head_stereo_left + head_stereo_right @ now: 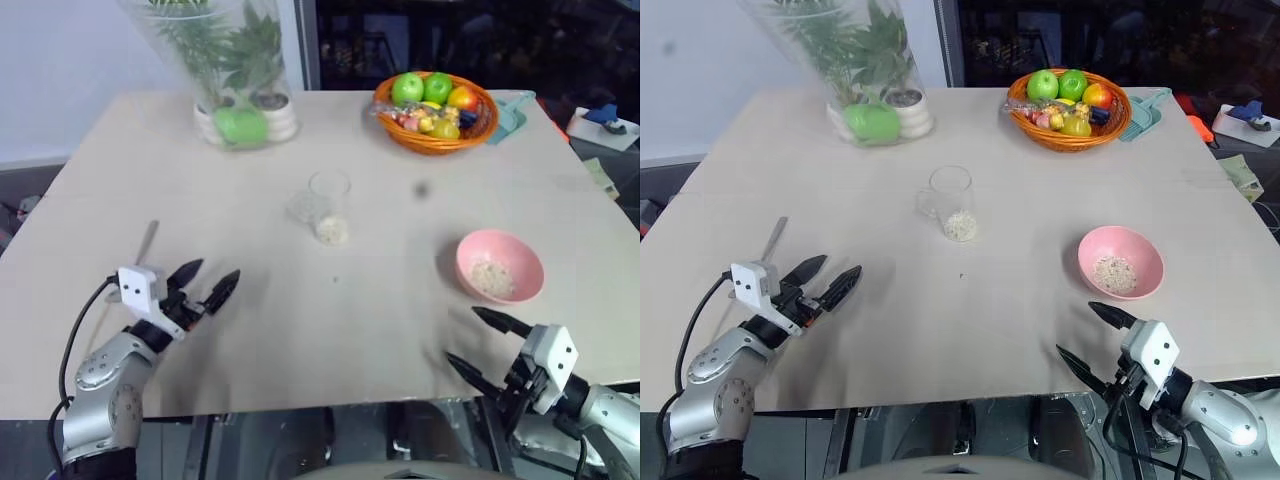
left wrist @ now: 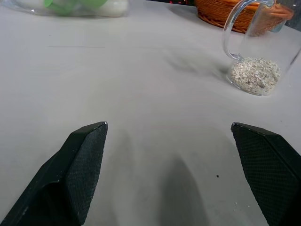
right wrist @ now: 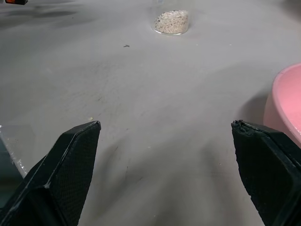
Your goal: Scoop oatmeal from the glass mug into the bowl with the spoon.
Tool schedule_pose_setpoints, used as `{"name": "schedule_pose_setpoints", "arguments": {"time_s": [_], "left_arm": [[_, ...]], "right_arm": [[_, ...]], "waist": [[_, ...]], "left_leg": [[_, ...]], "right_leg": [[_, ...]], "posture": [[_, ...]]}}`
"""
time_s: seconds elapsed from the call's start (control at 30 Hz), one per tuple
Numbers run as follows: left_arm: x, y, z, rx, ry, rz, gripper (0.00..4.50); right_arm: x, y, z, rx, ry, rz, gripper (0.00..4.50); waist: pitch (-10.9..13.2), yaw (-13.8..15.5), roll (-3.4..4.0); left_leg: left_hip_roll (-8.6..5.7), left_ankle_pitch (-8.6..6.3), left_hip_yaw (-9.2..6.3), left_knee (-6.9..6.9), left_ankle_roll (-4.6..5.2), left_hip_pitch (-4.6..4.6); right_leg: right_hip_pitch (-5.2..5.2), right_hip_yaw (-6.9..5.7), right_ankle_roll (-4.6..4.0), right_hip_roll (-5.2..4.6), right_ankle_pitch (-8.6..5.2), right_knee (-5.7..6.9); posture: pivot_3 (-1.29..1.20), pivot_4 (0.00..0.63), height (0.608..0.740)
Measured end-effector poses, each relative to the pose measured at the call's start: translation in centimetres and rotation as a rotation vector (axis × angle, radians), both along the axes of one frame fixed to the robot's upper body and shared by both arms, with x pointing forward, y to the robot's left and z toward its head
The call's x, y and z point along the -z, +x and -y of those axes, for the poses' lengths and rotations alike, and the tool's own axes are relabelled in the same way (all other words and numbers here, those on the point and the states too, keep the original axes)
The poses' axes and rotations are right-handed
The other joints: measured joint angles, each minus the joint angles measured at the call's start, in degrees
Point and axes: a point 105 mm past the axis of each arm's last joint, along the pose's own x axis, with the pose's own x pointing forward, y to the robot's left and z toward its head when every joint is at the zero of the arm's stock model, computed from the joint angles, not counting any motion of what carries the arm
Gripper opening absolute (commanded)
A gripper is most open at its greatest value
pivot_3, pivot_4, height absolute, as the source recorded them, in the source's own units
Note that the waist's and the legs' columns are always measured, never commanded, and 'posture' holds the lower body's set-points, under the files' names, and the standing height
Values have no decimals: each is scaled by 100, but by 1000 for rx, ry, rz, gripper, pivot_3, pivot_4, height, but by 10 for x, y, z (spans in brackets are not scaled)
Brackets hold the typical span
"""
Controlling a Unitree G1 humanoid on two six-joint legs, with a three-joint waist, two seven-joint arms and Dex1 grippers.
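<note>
My arms were silver-grey metal with rounded joint housings. A white boxy block sat at each wrist, and a black cable looped beside my left forearm. My left gripper (image 1: 825, 278) and right gripper (image 1: 1092, 335) each bore two black, pointed, finely textured fingers.

Pale beige tabletop (image 1: 970, 320) under even light, whitish wall (image 1: 700, 70) behind at left, dark unlit room beyond at right
</note>
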Motion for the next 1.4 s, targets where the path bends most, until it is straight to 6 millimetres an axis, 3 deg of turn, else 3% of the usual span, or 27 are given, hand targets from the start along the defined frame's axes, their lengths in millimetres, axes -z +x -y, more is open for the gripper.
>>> {"name": "schedule_pose_setpoints", "arguments": {"time_s": [0.1, 0.2, 0.27, 0.37, 0.47, 0.63, 0.77, 0.9, 1.1, 1.23, 1.4], "left_arm": [[-1, 2, -1, -16, -7, 4, 4417], [-19, 20, -2, -95, -44, 59, 4417], [-29, 29, -13, -216, -39, 65, 4417], [-33, 39, -37, -426, -8, 12, 4417], [-39, 43, -48, -507, -3, -16, 4417], [-66, 45, -72, -595, -43, -12, 4417], [-51, 44, -83, -632, -37, -118, 4417], [-27, 37, -109, -697, -9, -294, 4417], [-23, 39, -122, -712, 28, -424, 4417], [-24, 44, -122, -686, 62, -479, 3404], [-24, 42, -124, -675, 64, -520, 1325]], "right_arm": [[-2, 3, -1, -2, 9, 10, 4500], [-24, 12, -23, -83, 79, 95, 4500], [-46, 13, -35, -142, 112, 191, 4500], [-63, 13, -45, -204, 161, 247, 4500], [-75, 14, -52, -254, 195, 287, 4500], [-93, 9, -66, -318, 221, 322, 4500], [-102, 1, -73, -335, 236, 327, 4500], [-113, -13, -79, -374, 265, 337, 4500], [-118, -25, -85, -388, 270, 335, 4500], [-120, -29, -88, -377, 272, 325, 4500], [-115, -33, -89, -365, 253, 304, 4500]], "waist": [[1, 1, 0], [6, 0, -6], [6, -1, -6], [13, -2, -18], [20, -4, -30], [25, -1, -36], [25, 0, -37], [27, -8, -41], [31, 19, -54], [34, 16, -49], [34, 17, -42]], "left_leg": [[0, 0, -1, 0, 0, 1], [1, 0, -2, 11, 0, 2], [1, 0, -5, 8, 0, 1], [-2, 0, -5, 6, 0, -2], [-2, 0, -4, 6, 0, -3], [-3, 1, -8, 6, -1, -3], [-6, 1, -6, 7, -2, -4], [-3, 1, -8, 6, -2, -2], [-7, 2, -11, 8, -3, -3], [-10, 2, -10, 7, -5, 0], [-15, 2, -6, 7, -5, 4]], "right_leg": [[1, 0, 0, 0, 0, 0], [2, 0, -1, 0, 2, 10], [1, 0, 0, 2, 1, 10], [1, 0, 21, 5, 15, 8], [0, -1, 21, 4, 16, 6], [1, -5, 19, 3, 15, 8], [1, -4, 20, 2, 16, 8], [0, -6, 19, 5, 13, 10], [2, -10, 1, -2, 3, 11], [1, -8, 2, -4, 3, 18], [2, -3, 1, -11, 2, 21]], "posture": [[0, 150, 740], [0, 150, 740], [0, 150, 740], [0, 150, 740], [0, 150, 740], [0, 150, 740], [0, 150, 740], [0, 150, 740], [0, 150, 740], [0, 150, 740], [0, 150, 740]]}}
